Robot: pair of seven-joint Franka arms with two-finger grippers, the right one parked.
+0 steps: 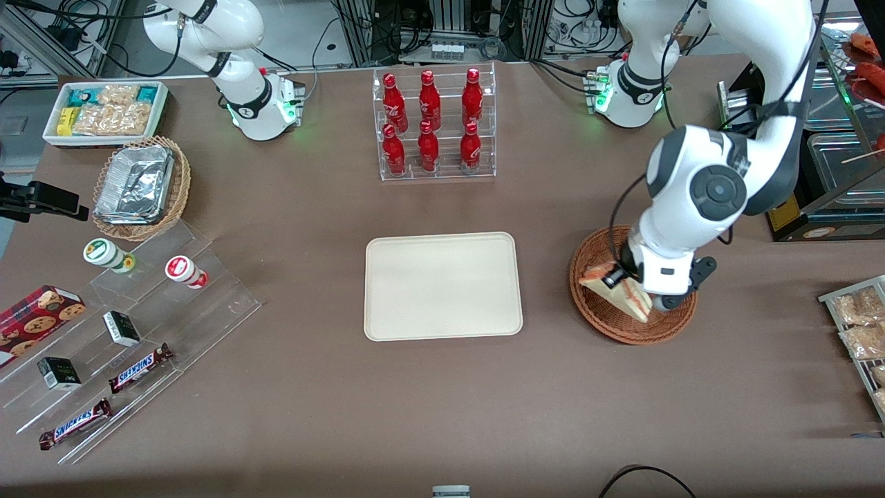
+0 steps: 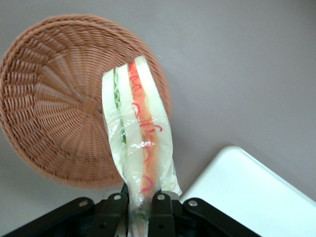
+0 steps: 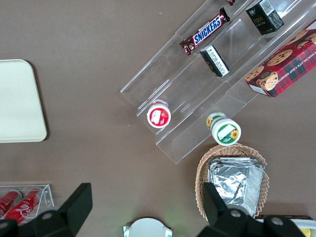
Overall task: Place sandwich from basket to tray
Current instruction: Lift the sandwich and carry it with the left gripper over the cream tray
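1. Pincer (image 2: pixel 139 207) is clenched on the sandwich (image 2: pixel 138 143), lifted above the basket (image 2: pixel 54 113).
2. Sandwich sticks straight out from the pincer tips, long way.
3. Tray (image 1: pixel 442 285) sits just beside, w/ bare tabletop (image 1: pixel 546 290) between; go sideways next, I think.

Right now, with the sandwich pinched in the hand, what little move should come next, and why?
Probably a sideways carry toward the tray. The hand is shut on the sandwich, which the wrist view shows hanging clear of the basket, and the tray lies bare beside the basket, toward the parked arm's end.
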